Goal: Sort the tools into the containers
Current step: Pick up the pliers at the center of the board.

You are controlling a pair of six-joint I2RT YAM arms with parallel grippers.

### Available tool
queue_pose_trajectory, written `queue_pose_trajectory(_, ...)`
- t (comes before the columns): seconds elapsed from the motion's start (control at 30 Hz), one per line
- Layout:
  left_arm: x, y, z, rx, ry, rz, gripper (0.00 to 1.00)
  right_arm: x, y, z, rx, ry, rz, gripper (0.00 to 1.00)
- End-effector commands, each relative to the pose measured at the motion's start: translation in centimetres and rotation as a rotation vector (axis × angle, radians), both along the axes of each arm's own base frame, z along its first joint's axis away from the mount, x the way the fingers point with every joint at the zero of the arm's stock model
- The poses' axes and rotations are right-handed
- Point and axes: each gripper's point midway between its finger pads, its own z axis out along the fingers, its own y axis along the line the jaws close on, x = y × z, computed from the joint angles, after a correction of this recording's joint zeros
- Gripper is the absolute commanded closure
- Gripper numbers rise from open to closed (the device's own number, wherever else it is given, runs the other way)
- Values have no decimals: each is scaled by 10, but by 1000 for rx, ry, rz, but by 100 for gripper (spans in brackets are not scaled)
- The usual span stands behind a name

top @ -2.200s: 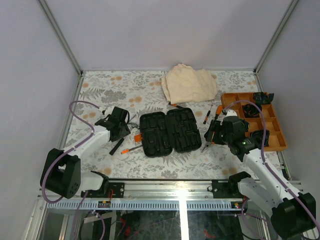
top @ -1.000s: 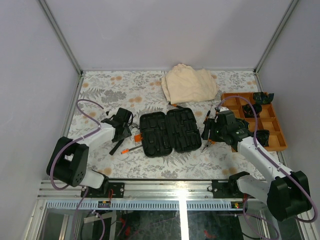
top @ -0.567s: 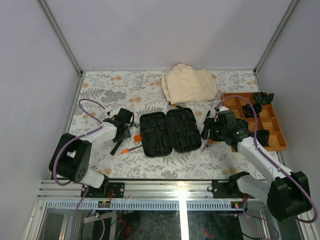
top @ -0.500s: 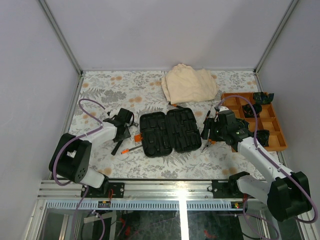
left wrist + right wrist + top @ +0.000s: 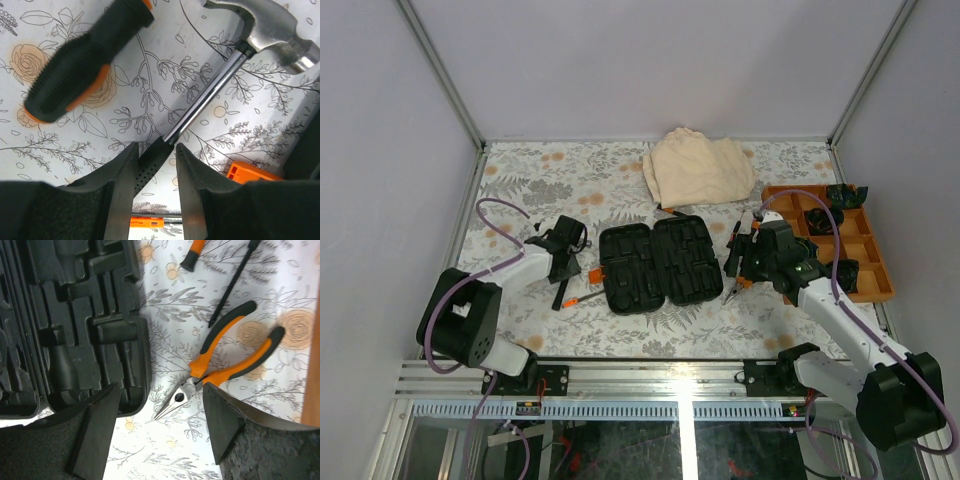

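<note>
On the left of the table [image 5: 525, 180], the left gripper [image 5: 156, 150] is down low over the hammer [image 5: 212, 95]. Its fingers [image 5: 120, 175] stand on either side of the hammer's black handle, right where the metal shaft begins. They sit very close to the handle, but I cannot tell whether they press it or are just clear of it. The hammer lies flat on the table, its head pointing away from the gripper. A screwdriver [image 5: 80, 65] with a black-and-orange handle lies beside it, apart from the shaft.

Just right of these, in the middle, the case [image 5: 655, 262] lies open with both halves flat and their slots facing up. The cloth [image 5: 698, 168] sits behind it.

Right of the case, the pliers [image 5: 230, 357] lie on the table, nose toward the case's corner and handles spread. A second screwdriver [image 5: 192, 255] and a thin black tool [image 5: 235, 277] lie beyond them. The right gripper [image 5: 160, 390] hangs above the pliers with its jaws wide apart, holding nothing.

At the far right is an orange tray [image 5: 880, 275] with a few dark items in it.
</note>
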Motion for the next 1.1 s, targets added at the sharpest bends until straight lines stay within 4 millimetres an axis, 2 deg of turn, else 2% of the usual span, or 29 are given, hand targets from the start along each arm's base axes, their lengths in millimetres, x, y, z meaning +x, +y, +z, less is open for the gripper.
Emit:
queue_pose_trajectory(0.0,12,-15,17,-78,-82,-1,64,18,-14,36,-44,-128,-85,26)
queue_pose_trajectory(0.2,17,-25,46,-128,-149,-18,59,25,-39,52,-100,-176,-234,24)
queue_pose_trajectory(0.47,20,-14,73,-98,-223,16,54,20,-46,38,-108,-123,-310,24)
queue_pose_trajectory(0.53,19,-15,78,-107,-230,18,53,19,-53,36,-129,-124,-346,23)
queue_pose_trajectory(0.73,16,-18,94,-129,-248,-12,51,12,-64,14,-185,-59,-396,23)
queue_pose_trajectory(0.9,13,-30,118,-179,-255,-87,51,8,-64,-8,-187,-8,-415,31)
queue_pose_trajectory(1.07,10,-31,143,-172,-283,-159,49,7,-66,-26,-194,27,-435,39)
